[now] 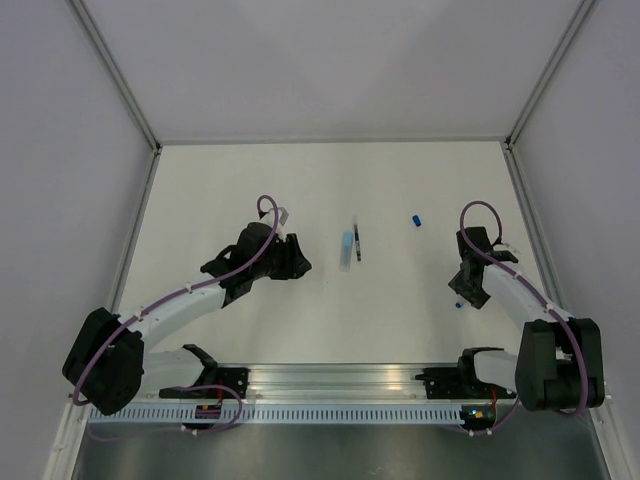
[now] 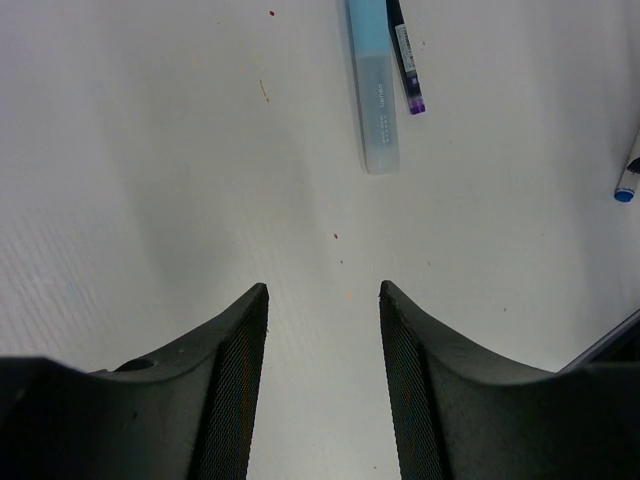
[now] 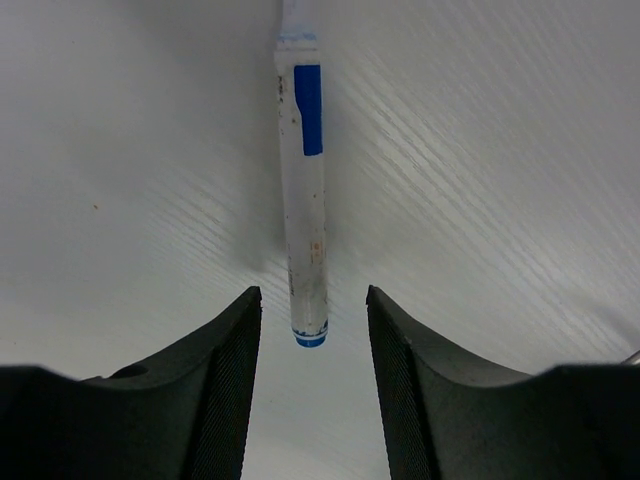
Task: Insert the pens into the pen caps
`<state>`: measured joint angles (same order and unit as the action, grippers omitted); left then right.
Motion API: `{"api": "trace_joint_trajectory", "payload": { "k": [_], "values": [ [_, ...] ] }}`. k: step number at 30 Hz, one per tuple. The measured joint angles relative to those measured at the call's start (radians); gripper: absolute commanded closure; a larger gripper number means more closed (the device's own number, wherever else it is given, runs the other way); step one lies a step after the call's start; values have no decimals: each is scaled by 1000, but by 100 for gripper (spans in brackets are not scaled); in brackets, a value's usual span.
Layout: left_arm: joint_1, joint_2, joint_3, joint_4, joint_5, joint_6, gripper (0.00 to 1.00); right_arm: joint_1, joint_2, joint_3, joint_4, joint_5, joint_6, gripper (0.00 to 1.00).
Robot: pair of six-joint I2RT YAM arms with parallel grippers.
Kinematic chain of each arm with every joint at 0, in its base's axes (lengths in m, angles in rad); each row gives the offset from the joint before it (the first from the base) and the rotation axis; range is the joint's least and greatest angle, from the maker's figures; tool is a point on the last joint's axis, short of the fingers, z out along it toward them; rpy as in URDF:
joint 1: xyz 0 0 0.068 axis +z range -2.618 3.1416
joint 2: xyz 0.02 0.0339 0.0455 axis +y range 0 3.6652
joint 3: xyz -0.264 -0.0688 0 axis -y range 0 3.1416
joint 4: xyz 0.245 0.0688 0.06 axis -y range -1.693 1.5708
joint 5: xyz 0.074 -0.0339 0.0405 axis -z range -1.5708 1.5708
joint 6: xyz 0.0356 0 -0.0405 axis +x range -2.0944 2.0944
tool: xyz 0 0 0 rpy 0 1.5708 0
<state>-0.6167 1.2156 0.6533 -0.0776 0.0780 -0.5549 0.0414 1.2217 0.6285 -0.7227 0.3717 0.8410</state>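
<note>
Now the right claw (image 3: 312, 289) stands open astride the near end of the white pen (image 3: 303, 200), lined up, I'd guess, to pinch it. The left claw (image 2: 323, 287) gapes empty, aimed at the pale cap (image 2: 375, 100) just beside the black pen (image 2: 405, 60). A blue cap (image 1: 415, 219) lies apart on the white desk (image 1: 250, 180), with grey walls (image 1: 330, 60) around.

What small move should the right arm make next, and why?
Probably slide forward a little along the white pen, then close. In the right wrist view the pen lies on the table pointing straight away, with only its blue-tipped near end between the open jaws, touching neither. A grip further up the barrel looks more secure.
</note>
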Motion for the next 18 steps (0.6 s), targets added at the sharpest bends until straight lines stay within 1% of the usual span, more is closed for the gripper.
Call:
{"api": "trace_joint_trajectory", "payload": {
  "k": [9,12,13,15,16,18],
  "values": [
    [0,-1,0,-4,-23,0,46,-13,42,-38,101,-21,-14,51],
    [0,-1,0,-4,-26,0,46,-14,48,-38,123,-27,-18,58],
    [0,-2,0,-4,-26,0,46,-13,49,-38,128,-30,-18,64],
    [0,-3,0,-5,-27,0,46,-14,50,-38,138,-37,-26,72],
    [0,-6,0,-5,-28,0,46,-14,51,-38,143,-41,-29,82],
    [0,-17,0,-5,-28,0,46,-14,51,-38,151,-48,-46,89]
  ]
}}
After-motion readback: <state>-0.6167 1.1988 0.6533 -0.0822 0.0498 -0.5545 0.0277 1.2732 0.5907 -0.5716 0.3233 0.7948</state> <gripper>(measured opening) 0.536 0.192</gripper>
